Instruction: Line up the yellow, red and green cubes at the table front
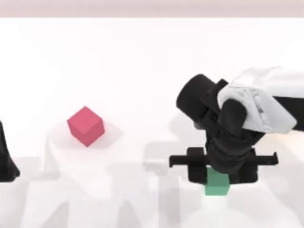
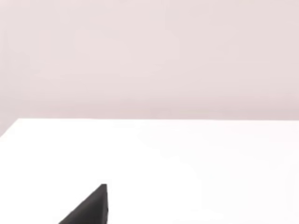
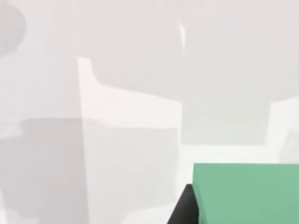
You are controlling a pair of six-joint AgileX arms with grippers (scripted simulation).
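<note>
The mint-green cube sits near the table's front edge, right of centre. My right gripper hangs directly over it, shut on the green cube. In the right wrist view one dark finger presses against the side of the green cube. The pinkish-red cube rests alone on the white table, left of centre and farther back. The yellow cube is out of view. My left gripper stays parked at the table's left edge.
The right arm's black wrist and white link reach in from the right edge, casting soft shadows along the table front. The left wrist view shows only a dark fingertip, bare table and a pale wall behind it.
</note>
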